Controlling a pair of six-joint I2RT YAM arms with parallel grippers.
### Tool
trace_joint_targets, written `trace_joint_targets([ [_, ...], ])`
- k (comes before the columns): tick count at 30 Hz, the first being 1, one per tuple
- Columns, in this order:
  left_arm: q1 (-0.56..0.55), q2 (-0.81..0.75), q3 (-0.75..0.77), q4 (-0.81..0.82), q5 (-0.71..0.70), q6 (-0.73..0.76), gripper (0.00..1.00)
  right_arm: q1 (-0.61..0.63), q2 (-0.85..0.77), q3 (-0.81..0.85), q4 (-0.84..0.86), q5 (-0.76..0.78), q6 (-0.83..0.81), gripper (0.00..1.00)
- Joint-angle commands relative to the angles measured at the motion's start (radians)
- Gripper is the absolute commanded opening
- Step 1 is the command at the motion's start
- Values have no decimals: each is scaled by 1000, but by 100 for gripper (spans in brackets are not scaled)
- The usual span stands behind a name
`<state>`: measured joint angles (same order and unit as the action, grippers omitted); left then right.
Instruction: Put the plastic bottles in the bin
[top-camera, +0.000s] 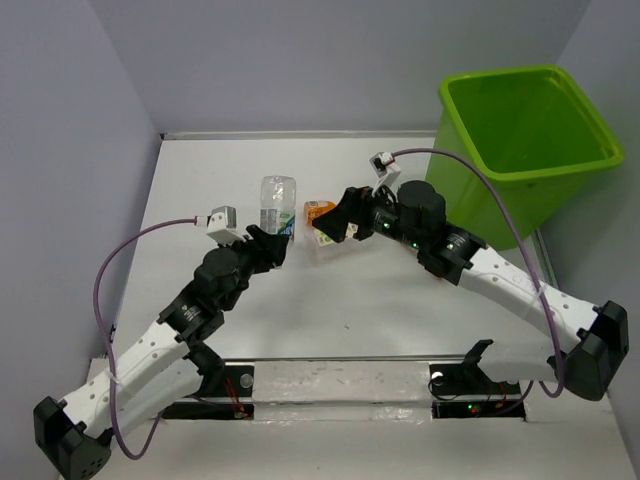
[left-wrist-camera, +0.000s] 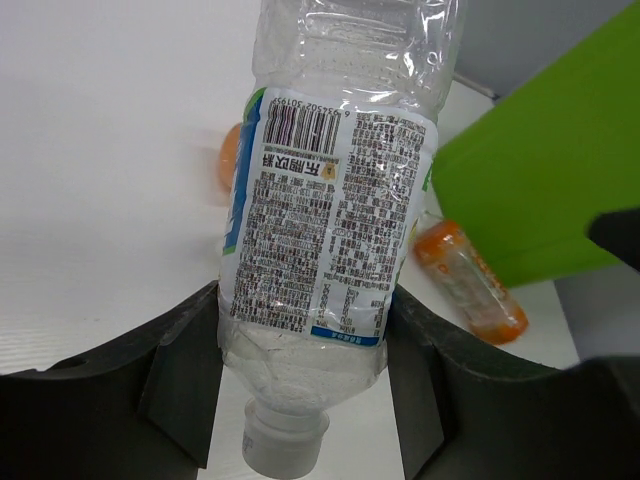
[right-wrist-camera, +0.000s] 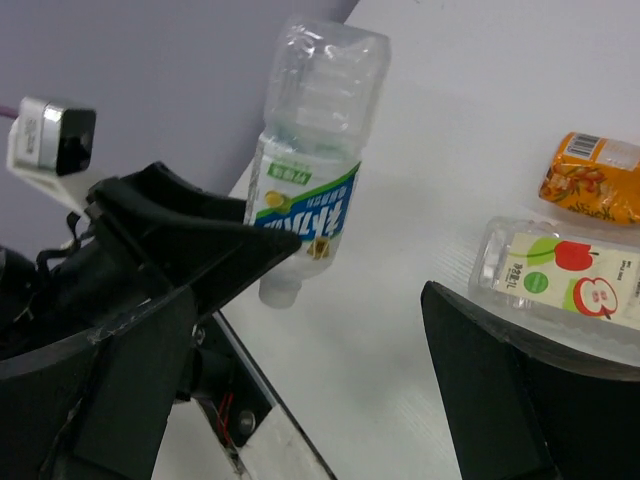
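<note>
My left gripper (top-camera: 270, 243) is shut on a clear bottle (top-camera: 278, 203) with a white and blue label. In the left wrist view the fingers (left-wrist-camera: 185, 350) clamp the bottle (left-wrist-camera: 330, 220) near its neck, white cap toward the camera. My right gripper (top-camera: 336, 224) is open and empty (right-wrist-camera: 310, 330). It hovers beside an orange bottle (top-camera: 318, 208) and a clear bottle with an apple label (right-wrist-camera: 560, 275). The orange one (right-wrist-camera: 595, 180) lies just beyond it. The lime-green bin (top-camera: 530, 130) stands at the far right. Another orange bottle (left-wrist-camera: 470, 280) lies near the bin wall (left-wrist-camera: 540, 190).
A further orange shape (left-wrist-camera: 228, 160) shows partly behind the held bottle. Grey walls close in the table at the back and both sides. The left arm's gripper (right-wrist-camera: 190, 235) sits close to my right gripper's left finger. A metal rail (top-camera: 340, 380) runs along the near edge.
</note>
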<state>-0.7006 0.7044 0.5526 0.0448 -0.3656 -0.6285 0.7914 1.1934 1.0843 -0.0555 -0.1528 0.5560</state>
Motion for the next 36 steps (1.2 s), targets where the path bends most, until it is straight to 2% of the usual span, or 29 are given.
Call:
trace_joint_targets([
  [1, 0, -94, -59, 105, 197, 6, 16, 14, 80, 40, 158, 16, 110, 100],
  [7, -2, -143, -75, 144, 284, 15, 16, 14, 196, 86, 192, 13, 153, 100],
  [14, -17, -82, -63, 176, 361, 42, 16, 23, 267, 111, 253, -53, 156, 100],
  [20, -57, -28, -42, 199, 356, 53, 16, 23, 281, 131, 266, -45, 137, 100],
  [21, -62, -23, -42, 201, 353, 53, 16, 23, 279, 132, 258, -31, 137, 98],
  [22, -66, -19, -34, 201, 352, 55, 18, 23, 275, 135, 249, 11, 127, 84],
  [23, -69, -19, -31, 199, 346, 61, 21, 23, 272, 135, 241, 37, 119, 73],
  [24, -73, -17, -25, 198, 329, 64, 33, 23, 265, 137, 220, 64, 99, 56],
  [27, -73, -10, -8, 165, 268, 87, 72, 23, 223, 163, 163, 194, 30, 44],
  [28, -73, 0, 7, 144, 252, 92, 89, 8, 197, 192, 145, 229, 10, 41],
  [30, -73, 12, 32, 133, 225, 104, 96, -29, 164, 230, 90, 263, -54, 40],
  [36, -74, 98, 76, 130, 169, 142, 97, -254, 32, 448, -84, 306, -191, 36],
])
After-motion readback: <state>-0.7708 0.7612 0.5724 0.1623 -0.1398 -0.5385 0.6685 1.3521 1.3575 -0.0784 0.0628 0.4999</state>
